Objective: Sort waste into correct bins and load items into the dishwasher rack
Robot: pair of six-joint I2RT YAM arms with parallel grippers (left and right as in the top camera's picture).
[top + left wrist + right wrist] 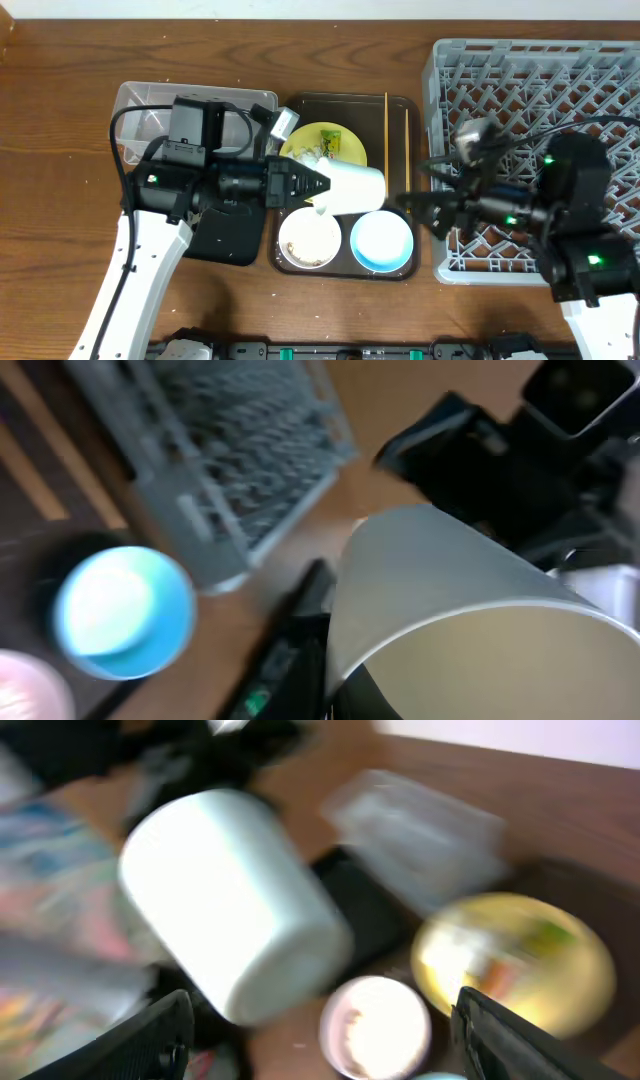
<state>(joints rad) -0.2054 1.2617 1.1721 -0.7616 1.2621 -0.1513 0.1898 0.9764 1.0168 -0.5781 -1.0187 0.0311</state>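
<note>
My left gripper (318, 187) is shut on a white cup (352, 187), held on its side above the dark brown serving tray (410, 272). The cup fills the lower right of the left wrist view (470, 610) and shows in the right wrist view (230, 900). On the tray are the pale yellow plate (345, 150) with the green-yellow wrapper (330, 139) and a white crumpled bit, the white bowl (308, 240) with pale scraps, the light blue bowl (382, 241) and two chopsticks (386, 125). My right gripper (415, 207) is open and empty, between the tray and the grey rack (440, 110).
The clear tub (140, 97) stands at the back left, partly under my left arm. The black tray (235, 240) lies in front of it. The rack fills the right side, with my right arm over its front part.
</note>
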